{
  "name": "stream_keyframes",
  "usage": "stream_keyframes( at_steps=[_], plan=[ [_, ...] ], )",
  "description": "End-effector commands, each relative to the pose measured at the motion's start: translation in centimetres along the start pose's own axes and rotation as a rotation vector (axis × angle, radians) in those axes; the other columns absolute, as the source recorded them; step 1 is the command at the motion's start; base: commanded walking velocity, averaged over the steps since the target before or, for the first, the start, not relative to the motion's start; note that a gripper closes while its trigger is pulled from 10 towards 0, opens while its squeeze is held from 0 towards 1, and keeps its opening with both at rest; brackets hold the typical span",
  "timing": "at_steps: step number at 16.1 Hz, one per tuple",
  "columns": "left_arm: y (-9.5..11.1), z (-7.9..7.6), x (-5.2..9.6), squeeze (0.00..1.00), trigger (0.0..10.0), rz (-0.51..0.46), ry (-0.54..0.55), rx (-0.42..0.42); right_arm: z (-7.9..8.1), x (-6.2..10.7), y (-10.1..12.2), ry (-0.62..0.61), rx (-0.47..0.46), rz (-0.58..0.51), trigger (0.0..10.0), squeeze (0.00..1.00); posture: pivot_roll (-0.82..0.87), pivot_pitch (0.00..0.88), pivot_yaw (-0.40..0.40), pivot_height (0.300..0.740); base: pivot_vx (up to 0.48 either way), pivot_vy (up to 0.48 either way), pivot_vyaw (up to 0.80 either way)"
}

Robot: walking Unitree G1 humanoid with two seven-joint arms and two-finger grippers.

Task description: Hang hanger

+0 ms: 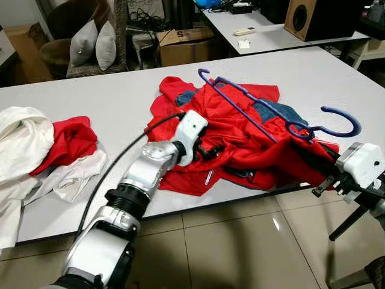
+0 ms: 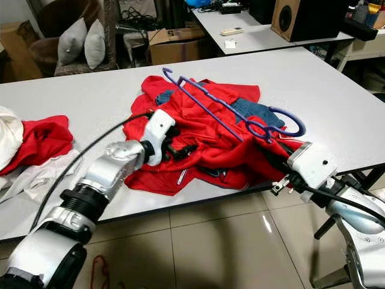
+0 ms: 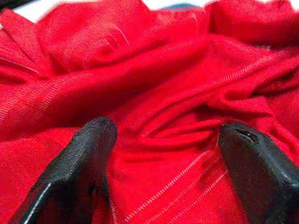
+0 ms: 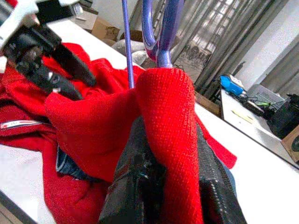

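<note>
One blue plastic hanger [image 1: 274, 111] is partly inside one crumpled red garment [image 1: 240, 141] in the middle of the white surface [image 1: 108, 96], near its front edge. The hanger's hook [image 1: 343, 117] points right, past the garment's right side, and its far arm reaches toward the back left. A patch of blue cloth [image 1: 274, 111] shows under the hanger among the red folds.

Two robot hands are at work. The left hand [image 2: 180, 147] reaches in from the near left, forearm angled up over the surface edge, its two black fingers [image 3: 88, 154] spread apart just over the red fabric with nothing between them. The right hand [image 4: 173, 186] comes in from the near right at the surface edge, just below the hanger's hook; its two fingers are clamped together on a fold of the red garment, which bunches up between them right beneath the blue hook.

At the left end of the surface sits a second heap: a white cloth [image 1: 21, 141] with another red cloth [image 1: 69, 141] tucked beside it. Beyond the surface stand one chair with two grey cushions [image 1: 93, 43], a cardboard box [image 1: 183, 45] on the floor, and a second white desk [image 1: 271, 36] carrying one wooden speaker [image 1: 301, 17].
</note>
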State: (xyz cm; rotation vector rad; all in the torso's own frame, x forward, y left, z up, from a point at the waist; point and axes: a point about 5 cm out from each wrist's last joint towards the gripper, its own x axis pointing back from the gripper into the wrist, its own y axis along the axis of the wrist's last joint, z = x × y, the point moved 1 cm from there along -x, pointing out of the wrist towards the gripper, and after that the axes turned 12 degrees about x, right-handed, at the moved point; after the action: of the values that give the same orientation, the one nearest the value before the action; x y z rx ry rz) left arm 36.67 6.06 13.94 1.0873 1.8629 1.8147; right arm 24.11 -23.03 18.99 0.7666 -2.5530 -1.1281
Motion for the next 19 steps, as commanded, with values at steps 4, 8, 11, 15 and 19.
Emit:
stream_keyframes(
  at_steps=[4,8,11,15,19],
  plan=[
    [3.2,-1.0,2.4,0.00,10.0,-0.227,-0.256,0.208,-0.5,0.3,0.3,-0.037,-0.031,-0.034,0.0,0.00,-0.10,0.000,0.109,0.740,0.000,0.000,0.00],
    [-1.1,-0.6,1.6,0.00,10.0,0.051,-0.116,-0.057,-0.2,-0.1,0.3,-0.023,-0.033,-0.042,0.0,0.00,-0.09,0.000,0.104,0.740,0.000,0.000,0.00],
    [-0.4,2.0,1.5,0.00,10.0,0.018,0.147,-0.028,-0.1,-0.2,0.4,-0.014,-0.030,-0.048,0.0,0.00,-0.09,0.000,0.104,0.740,0.000,0.000,0.00],
    [1.0,3.0,2.0,0.00,0.0,-0.066,0.191,-0.103,-0.3,0.1,0.3,-0.020,-0.024,-0.045,0.0,0.00,-0.10,0.000,0.104,0.740,0.000,0.000,0.00],
    [0.7,1.8,1.7,0.00,0.0,-0.064,0.093,-0.113,0.0,0.0,0.3,-0.009,-0.024,-0.047,0.0,0.00,-0.10,0.000,0.108,0.740,0.000,0.000,0.00]
  ],
)
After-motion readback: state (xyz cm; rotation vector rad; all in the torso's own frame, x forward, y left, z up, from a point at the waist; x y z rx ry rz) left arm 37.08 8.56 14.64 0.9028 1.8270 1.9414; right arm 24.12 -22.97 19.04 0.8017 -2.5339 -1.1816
